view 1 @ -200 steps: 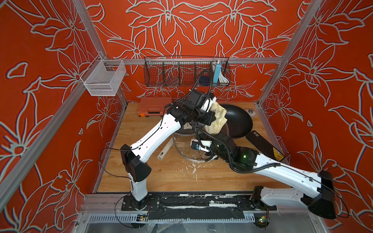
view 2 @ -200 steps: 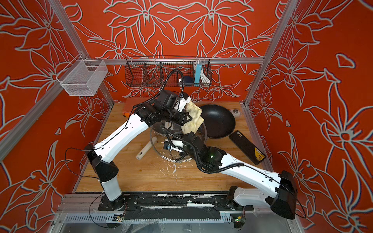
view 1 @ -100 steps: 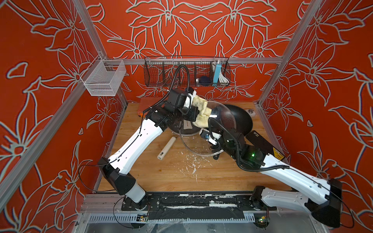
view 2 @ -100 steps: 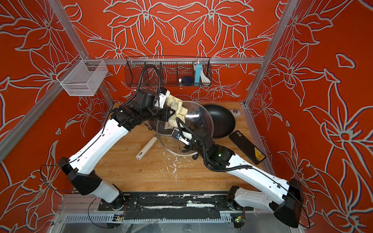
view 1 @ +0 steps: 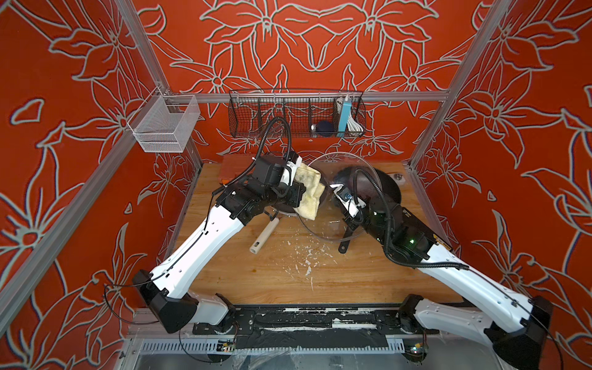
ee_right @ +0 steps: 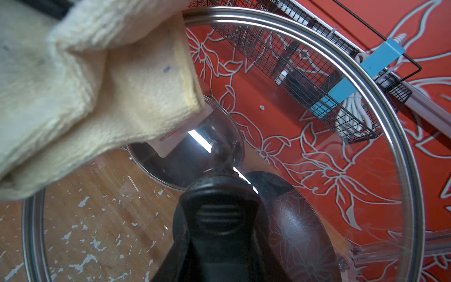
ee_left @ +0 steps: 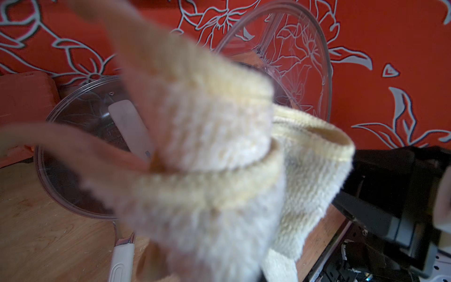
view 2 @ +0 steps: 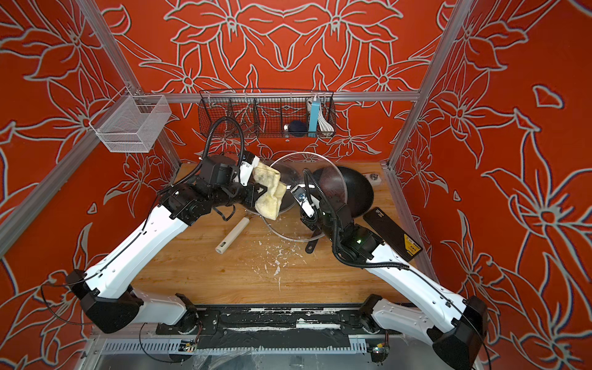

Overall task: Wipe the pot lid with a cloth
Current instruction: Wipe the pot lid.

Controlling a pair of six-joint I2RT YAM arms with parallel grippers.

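The glass pot lid (view 1: pixel 320 224) (view 2: pixel 288 227) with a steel rim (ee_right: pixel 366 97) is held up off the table, tilted on edge. My right gripper (view 1: pixel 348 222) (view 2: pixel 312 224) (ee_right: pixel 219 256) is shut on its black handle (ee_right: pixel 219 214). The pale yellow cloth (view 1: pixel 309 192) (view 2: pixel 269 192) (ee_left: pixel 219 158) (ee_right: pixel 85 97) hangs bunched from my left gripper (view 1: pixel 298 190) (view 2: pixel 254 195), which is shut on it. The cloth lies against the lid's left edge. The cloth hides the left fingers in the left wrist view, where the lid (ee_left: pixel 300 61) stands behind it.
A second glass lid (ee_left: pixel 80 146) sits on a pan with a white handle (view 1: pixel 262 237) under my left arm. A black wok (view 1: pixel 384 189) lies behind the held lid. A black flat slab (view 1: pixel 426 230) is at right. Wire baskets (view 1: pixel 294 118) (view 1: pixel 163 125) hang on the walls. White flakes (view 1: pixel 304 256) litter the table.
The right gripper has raised the lid from flatter above the table to tilted on edge and drawn back right. The left gripper has carried the cloth left, keeping it at the lid.
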